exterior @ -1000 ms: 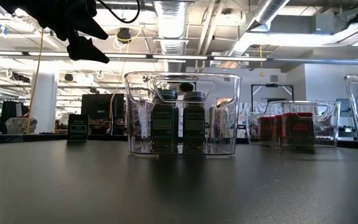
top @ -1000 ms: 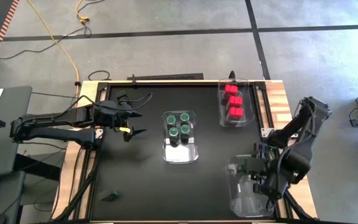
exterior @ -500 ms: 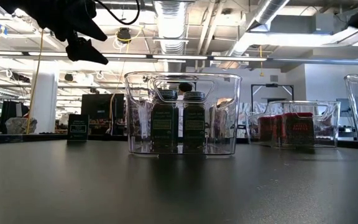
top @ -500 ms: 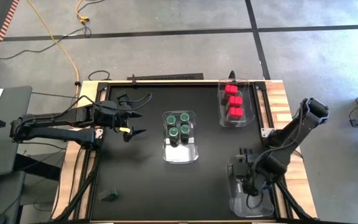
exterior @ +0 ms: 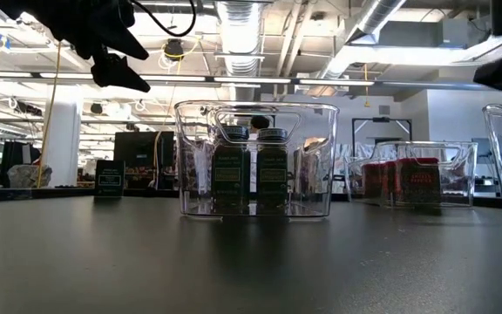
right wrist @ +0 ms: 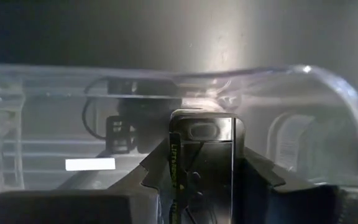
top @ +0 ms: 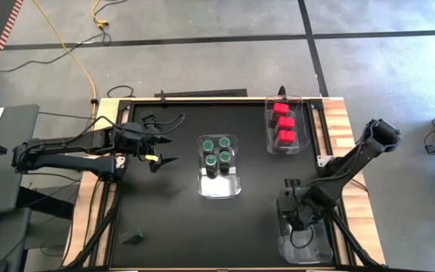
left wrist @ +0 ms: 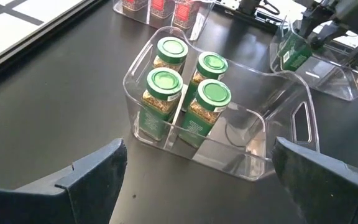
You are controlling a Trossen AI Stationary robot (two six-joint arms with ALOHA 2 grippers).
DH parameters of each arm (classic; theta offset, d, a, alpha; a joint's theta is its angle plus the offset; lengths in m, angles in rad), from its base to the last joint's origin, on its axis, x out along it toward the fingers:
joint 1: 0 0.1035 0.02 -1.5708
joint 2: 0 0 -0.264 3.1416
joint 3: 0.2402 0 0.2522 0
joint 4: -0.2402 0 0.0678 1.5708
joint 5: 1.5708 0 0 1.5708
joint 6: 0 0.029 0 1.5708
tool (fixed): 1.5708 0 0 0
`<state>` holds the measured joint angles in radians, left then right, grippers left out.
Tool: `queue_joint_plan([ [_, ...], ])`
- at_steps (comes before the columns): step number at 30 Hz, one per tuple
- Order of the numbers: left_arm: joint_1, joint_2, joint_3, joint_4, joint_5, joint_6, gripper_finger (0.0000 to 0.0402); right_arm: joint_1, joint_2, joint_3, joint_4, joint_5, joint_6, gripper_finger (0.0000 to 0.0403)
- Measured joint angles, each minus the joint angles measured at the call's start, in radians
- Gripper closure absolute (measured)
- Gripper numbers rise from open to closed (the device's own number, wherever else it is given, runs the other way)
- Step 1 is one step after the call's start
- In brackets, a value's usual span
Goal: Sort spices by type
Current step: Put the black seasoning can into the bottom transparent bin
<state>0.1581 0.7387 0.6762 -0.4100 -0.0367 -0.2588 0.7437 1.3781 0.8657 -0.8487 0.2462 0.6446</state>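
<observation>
Release is the step judged to be in hand: a dark green spice container [right wrist: 202,168] is clamped in the right gripper [top: 296,214] directly above the clear bin [top: 305,249] at five o'clock, long axis along the fingers. Left gripper [top: 159,149] is held wide open at nine o'clock, empty.

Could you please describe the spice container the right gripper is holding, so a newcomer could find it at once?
Start at the clear bin at the table's near right corner. The right gripper hangs over it, shut on a dark green container. It is the only spice held in the air.
</observation>
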Motion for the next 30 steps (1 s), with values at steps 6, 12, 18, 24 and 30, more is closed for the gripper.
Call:
queue_joint_plan([
  [6, 0.000, 0.000, 0.000, -0.002, 0.000, 0.000, 0.0019, -0.022, -0.002, -0.034, 0.055, -0.033, -0.003, 0.0259],
  [12, 0.000, 0.000, 0.000, -0.003, 0.000, 0.000, 0.0019, -0.032, -0.001, -0.035, 0.064, -0.036, -0.025, 0.0240],
  [18, 0.000, 0.000, 0.000, -0.004, 0.000, 0.000, 0.0019, -0.034, -0.001, -0.034, 0.036, -0.036, -0.025, 0.0223],
  [24, 0.000, 0.000, 0.000, -0.033, 0.000, 0.000, 0.0019, -0.035, -0.001, -0.033, 0.015, -0.036, -0.025, 0.0243],
  [30, 0.000, 0.000, 0.000, -0.057, 0.000, 0.000, 0.0019, -0.040, -0.001, -0.033, 0.012, -0.036, -0.025, 0.0224],
])
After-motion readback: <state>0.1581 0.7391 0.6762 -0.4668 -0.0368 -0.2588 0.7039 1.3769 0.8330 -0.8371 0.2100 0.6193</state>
